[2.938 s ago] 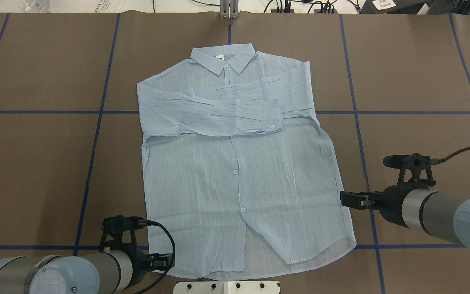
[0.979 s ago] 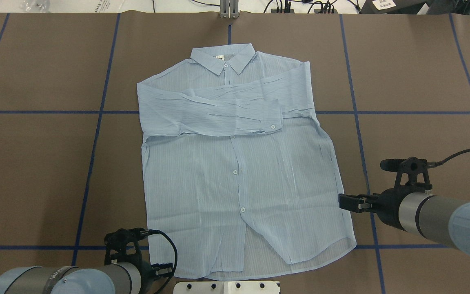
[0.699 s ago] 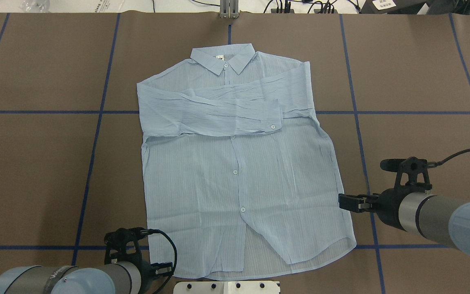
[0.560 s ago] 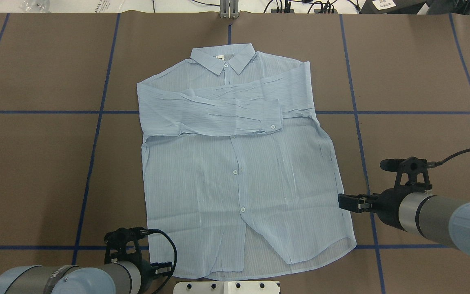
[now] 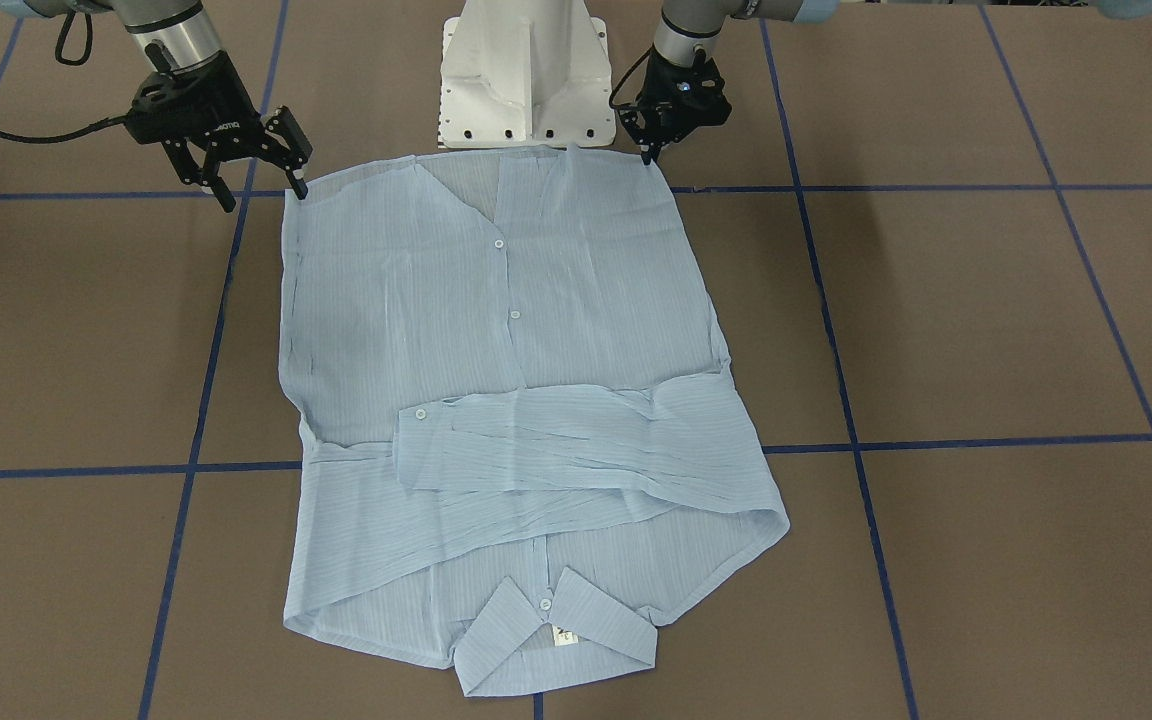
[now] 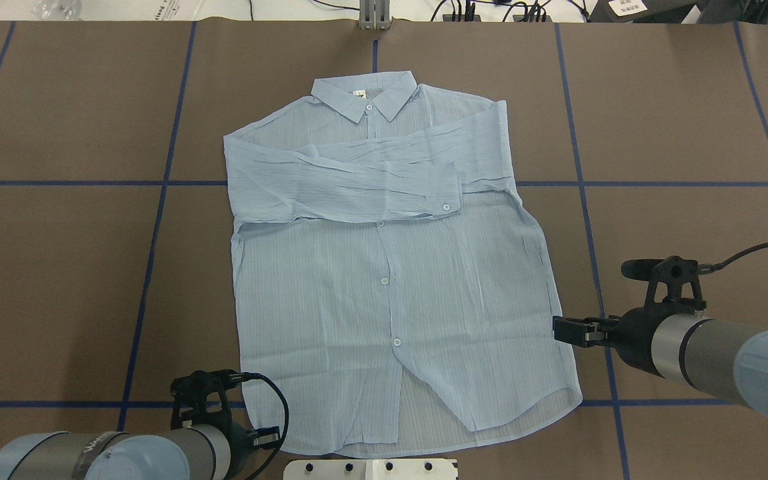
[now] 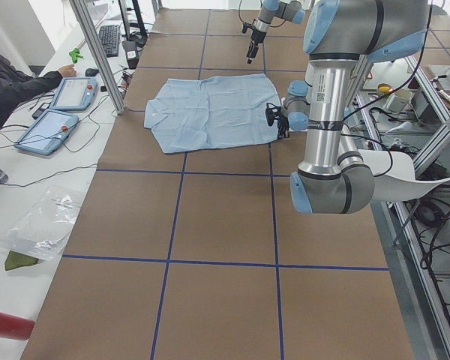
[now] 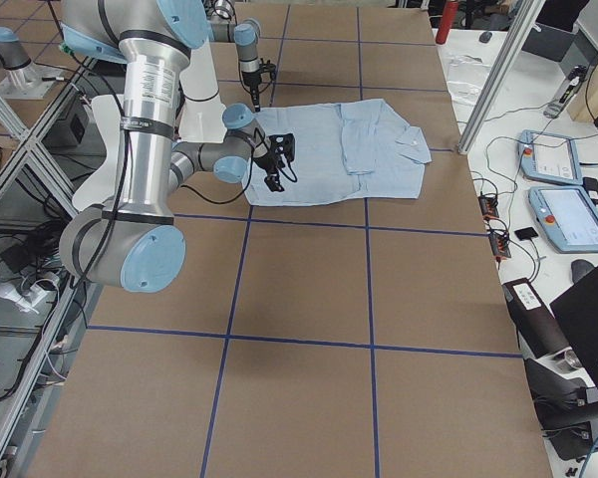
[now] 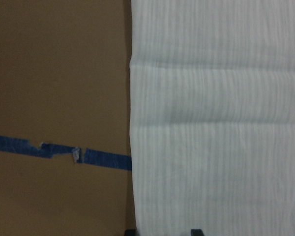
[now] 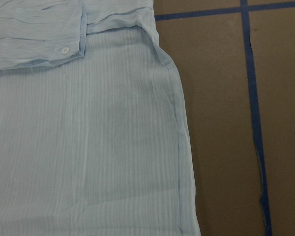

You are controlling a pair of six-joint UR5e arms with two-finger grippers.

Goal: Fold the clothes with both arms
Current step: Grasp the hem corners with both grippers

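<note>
Shirt [image 6: 384,280] lies flat, front up, mid-worktop [image 6: 57,267], collar [image 6: 365,93] on the side far from the robot, hem nearest its base. Both sleeves are folded across the chest, one cuff [image 6: 439,195] on top. Left arm [image 6: 124,457] sits low at the hem corner on its side; jaws open, tips straddling the shirt's edge in the wrist view. Right arm [image 6: 691,343] is at the opposite side edge near the hem; jaws spread wide, one tip just beside the fabric. Blue tape lines [image 6: 159,220] cross the brown worktop.
</note>
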